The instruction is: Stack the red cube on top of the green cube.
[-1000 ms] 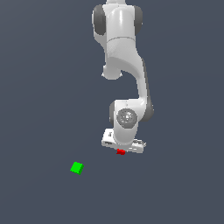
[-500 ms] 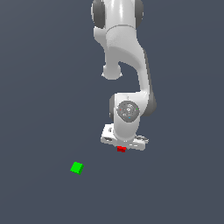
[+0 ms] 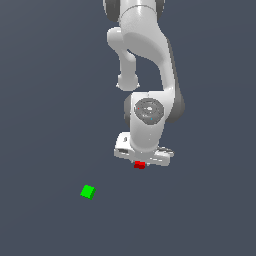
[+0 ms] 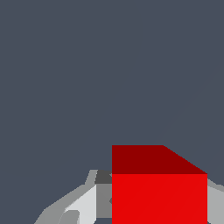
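The red cube [image 3: 139, 165] sits between the fingers of my white gripper [image 3: 140, 163], just under the hand, and appears lifted off the dark floor. In the wrist view the red cube [image 4: 159, 192] fills the space between the two grey fingers [image 4: 83, 203], which close on its sides. The green cube [image 3: 87, 191] lies on the floor, apart from the gripper, toward the exterior view's left and lower in that picture. It does not show in the wrist view.
The floor [image 3: 45, 100] is a plain dark grey surface. The white arm [image 3: 150, 60] rises above the gripper toward the top of the exterior view.
The gripper and the red cube have moved upward in the exterior view, staying together. The green cube has not moved.
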